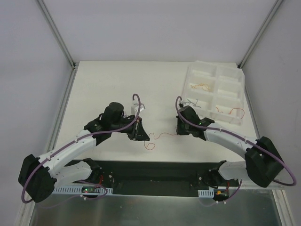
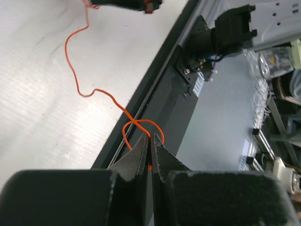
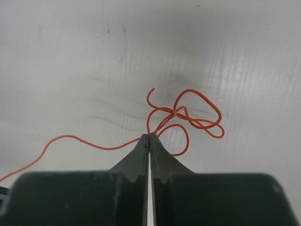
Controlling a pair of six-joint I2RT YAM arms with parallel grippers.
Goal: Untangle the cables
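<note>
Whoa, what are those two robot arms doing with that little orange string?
They are working on a thin orange wire over the white table. The left gripper is pinched shut on one looped end, and the right gripper is pinched shut on the other end, beside a small tangle of loops. A few more wires lie in the white tray at the far right.

A white compartmented plastic tray [image 1: 189, 75] sits at the far right corner of the white table [image 1: 117, 80], with a curly orange strand [image 1: 203, 86] in a left compartment and a curly red strand [image 1: 233, 111] in the near right one. A small bunch of dark thin wires [image 1: 192, 101] lies in the tray's near left compartment. Near the middle of the near edge a thin orange wire [image 1: 162, 136] runs between the left gripper [image 1: 144, 137] and the right gripper [image 1: 178, 132], one end nipped in each.
</note>
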